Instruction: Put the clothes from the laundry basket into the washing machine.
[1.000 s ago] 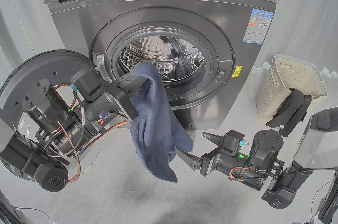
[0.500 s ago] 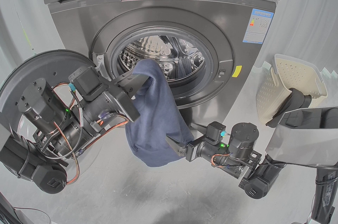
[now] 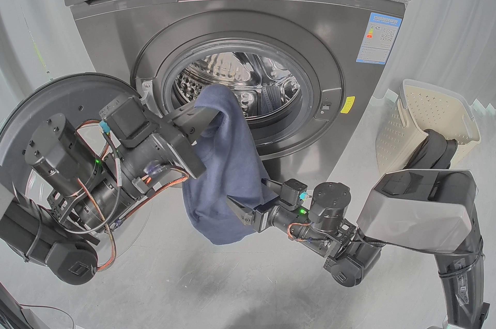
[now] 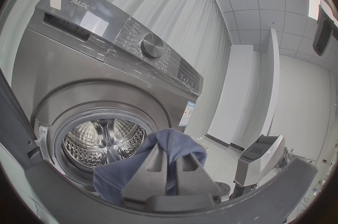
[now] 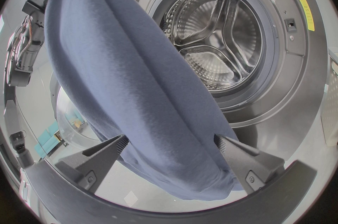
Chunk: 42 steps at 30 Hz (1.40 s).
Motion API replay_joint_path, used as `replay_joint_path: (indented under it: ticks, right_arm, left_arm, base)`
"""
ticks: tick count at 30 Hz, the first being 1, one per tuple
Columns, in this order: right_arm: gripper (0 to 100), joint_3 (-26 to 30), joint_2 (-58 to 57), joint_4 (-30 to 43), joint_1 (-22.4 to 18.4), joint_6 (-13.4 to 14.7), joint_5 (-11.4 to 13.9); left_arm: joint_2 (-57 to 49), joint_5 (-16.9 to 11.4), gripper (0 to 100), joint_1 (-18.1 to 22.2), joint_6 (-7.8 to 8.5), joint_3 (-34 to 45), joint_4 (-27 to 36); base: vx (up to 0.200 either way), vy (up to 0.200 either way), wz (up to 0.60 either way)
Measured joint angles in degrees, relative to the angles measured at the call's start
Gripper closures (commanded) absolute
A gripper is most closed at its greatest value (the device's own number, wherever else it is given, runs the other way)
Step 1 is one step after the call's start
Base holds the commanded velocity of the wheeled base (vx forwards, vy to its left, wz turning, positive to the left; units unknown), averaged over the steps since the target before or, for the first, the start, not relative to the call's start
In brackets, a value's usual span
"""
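laundry basket [image 3: 439, 108] bottom edge hidden behind right arm [image 3: 418, 211], washer door [image 3: 67, 92] lower part behind left arm [image 3: 67, 159]

I count one washing machine [image 3: 310, 35], with one round door [image 3: 62, 97] open at its left. One laundry basket [image 3: 439, 108] stands right of the machine. I see two garments: one blue garment [image 3: 232, 165] before the machine's opening, and one dark garment [image 3: 434, 152] right of the machine.

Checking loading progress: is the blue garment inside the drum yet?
Out. The blue cloth garment hangs from the left gripper, outside the grey washing machine's drum.
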Motion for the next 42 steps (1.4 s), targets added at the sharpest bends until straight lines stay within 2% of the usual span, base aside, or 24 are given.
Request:
replay_joint_path:
  ticks: [8, 9, 16, 22, 30, 42]
  right_arm:
    - [0, -4.77, 3.61, 0.06, -0.39, 0.24, -0.35]
    - [100, -5.10, 3.84, 0.06, -0.38, 0.27, -0.40]
    - [100, -6.25, 4.14, 0.00, -0.71, 0.65, -0.55]
    - [100, -3.33, 0.69, 0.06, -1.90, 0.77, -1.85]
    - [100, 5.77, -8.02, 0.02, -3.00, 2.32, -3.69]
    - [100, 14.31, -22.13, -0.05, -4.24, 3.50, -4.10]
  left_arm:
    - [-0.13, 0.02, 100, 0.00, 0.00, -0.35, -0.09]
    - [-0.13, 0.05, 100, 0.00, 0.00, -0.38, -0.06]
    - [-0.11, 0.43, 100, 0.33, -0.09, -0.72, 0.38]
    - [0.17, 0.98, 100, 1.95, 0.17, -0.27, 0.98]
    - [1.30, 0.68, 100, 5.51, 3.01, 2.46, 2.18]
    - [5.06, -1.10, 100, 6.55, 6.30, 10.23, 0.51]
  base:
    - [0.000, 0.000, 0.00]
    - [0.000, 0.000, 0.00]
    - [0.000, 0.000, 0.00]
    - [0.000, 0.000, 0.00]
    - [0.000, 0.000, 0.00]
    - [0.000, 0.000, 0.00]
